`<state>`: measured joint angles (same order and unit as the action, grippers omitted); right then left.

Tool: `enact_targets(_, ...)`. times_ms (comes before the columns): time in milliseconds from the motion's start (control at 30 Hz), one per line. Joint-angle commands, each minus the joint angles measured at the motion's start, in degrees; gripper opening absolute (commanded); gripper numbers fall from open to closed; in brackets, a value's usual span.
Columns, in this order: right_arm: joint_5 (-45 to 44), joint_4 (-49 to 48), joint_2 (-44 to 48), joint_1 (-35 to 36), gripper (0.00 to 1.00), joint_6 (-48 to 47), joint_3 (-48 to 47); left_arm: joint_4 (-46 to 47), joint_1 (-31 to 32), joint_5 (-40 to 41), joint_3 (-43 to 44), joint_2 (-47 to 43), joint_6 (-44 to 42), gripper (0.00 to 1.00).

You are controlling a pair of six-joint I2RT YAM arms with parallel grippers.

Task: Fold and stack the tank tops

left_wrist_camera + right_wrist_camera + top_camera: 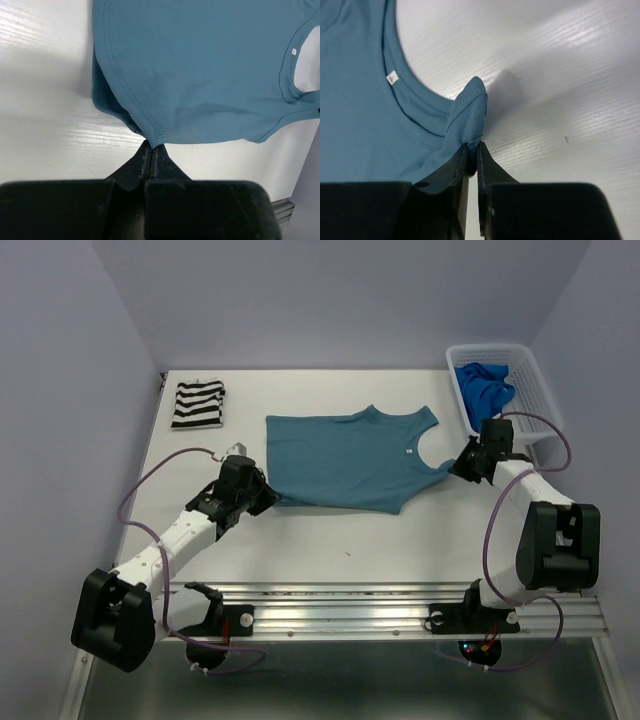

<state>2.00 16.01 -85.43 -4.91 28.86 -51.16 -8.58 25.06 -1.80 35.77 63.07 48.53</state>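
**Item:** teal tank top (345,460), spread flat in the middle of the counter (330,540).

**Handling:** soft, light ribbed knit. I judge it limp, sagging wherever unsupported, not fragile, and more likely to drag than slide. It is best taken at the edges: hem corners or straps.

**Orientation:** the long axis runs left to right, with the hem toward my left and the neckline and straps toward my right.

**Hold:** my left fingers (268,498) are closed tight on the near hem corner. My right fingers (462,466) are closed on the near shoulder strap, which is bunched between them.

**Also listed:**
- striped tank top (197,405), folded, in the far-left corner
- royal blue tank top (483,388), crumpled in the white basket (530,370)
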Motion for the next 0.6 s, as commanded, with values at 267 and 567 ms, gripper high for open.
enact_targets(267, 1.25, 3.15, -2.99, -0.28, 0.01, -2.58, -12.55, 2.95, -6.42, -9.18, 8.79, 3.37, -6.43, 0.0)
enact_targets(567, 2.57, 3.76, -7.56, -0.28, 0.01, -3.73, -19.24, 2.43, -9.68, -10.59, 14.67, 8.12, -8.98, 0.0)
